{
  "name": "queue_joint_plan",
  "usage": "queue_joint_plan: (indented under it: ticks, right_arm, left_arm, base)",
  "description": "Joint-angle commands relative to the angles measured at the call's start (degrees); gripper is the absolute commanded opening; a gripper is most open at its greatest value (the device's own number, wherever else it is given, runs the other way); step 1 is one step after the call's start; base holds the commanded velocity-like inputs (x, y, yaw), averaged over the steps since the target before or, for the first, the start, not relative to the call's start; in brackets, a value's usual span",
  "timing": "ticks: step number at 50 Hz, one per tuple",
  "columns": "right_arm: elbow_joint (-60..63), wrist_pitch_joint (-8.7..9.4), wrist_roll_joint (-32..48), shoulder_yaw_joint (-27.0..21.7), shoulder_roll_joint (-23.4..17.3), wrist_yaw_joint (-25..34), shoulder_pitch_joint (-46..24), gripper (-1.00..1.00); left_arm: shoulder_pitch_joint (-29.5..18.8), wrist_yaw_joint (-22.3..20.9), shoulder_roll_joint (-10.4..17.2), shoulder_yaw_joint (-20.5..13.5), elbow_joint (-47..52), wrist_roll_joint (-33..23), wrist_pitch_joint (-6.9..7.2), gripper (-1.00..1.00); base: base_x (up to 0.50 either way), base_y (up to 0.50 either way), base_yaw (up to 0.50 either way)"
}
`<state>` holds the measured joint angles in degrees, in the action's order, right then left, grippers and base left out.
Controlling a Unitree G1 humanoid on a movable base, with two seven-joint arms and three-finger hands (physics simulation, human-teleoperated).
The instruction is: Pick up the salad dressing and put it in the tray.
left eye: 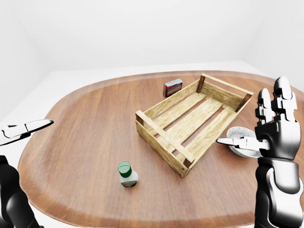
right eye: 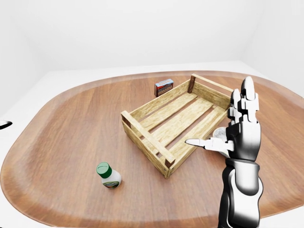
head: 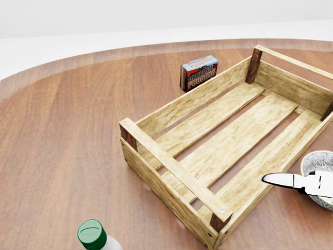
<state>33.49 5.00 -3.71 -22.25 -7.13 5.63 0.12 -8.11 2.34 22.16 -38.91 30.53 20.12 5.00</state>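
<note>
The salad dressing [left eye: 127,174] is a small white bottle with a green cap. It stands upright on the wooden table, below and left of the tray; its cap shows at the bottom edge of the head view [head: 92,234]. The tray [left eye: 194,118] is an empty slatted wooden crate at the table's middle right. My right hand [left eye: 270,121] is raised, fingers spread open, to the right of the tray and holds nothing. My left hand [left eye: 21,131] is open at the far left edge, well away from the bottle.
A small pudding box [left eye: 173,87] stands upright just above the tray's upper left side. A grey bowl [left eye: 239,139] sits on the table at the tray's right, partly behind my right hand. The round table's edge [left eye: 118,219] runs along the bottom of the eye views.
</note>
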Motion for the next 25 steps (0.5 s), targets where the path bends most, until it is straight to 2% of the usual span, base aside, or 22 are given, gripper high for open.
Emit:
queue_joint_plan:
  ticks: [1,25]
  right_arm:
    - [1.1,0.0,-0.26,0.03,0.3,1.93,0.9,1.0]
    - [1.21,0.0,-1.5,-0.11,1.46,2.36,1.45,1.0]
  left_arm:
    - [0.2,-0.25,-0.28,0.25,-0.5,-0.26,0.0,1.0]
    - [0.13,-0.15,-0.34,0.35,-0.28,-0.05,0.0,1.0]
  base:
    - [0.5,-0.05,0.0]
    - [0.5,-0.05,0.0]
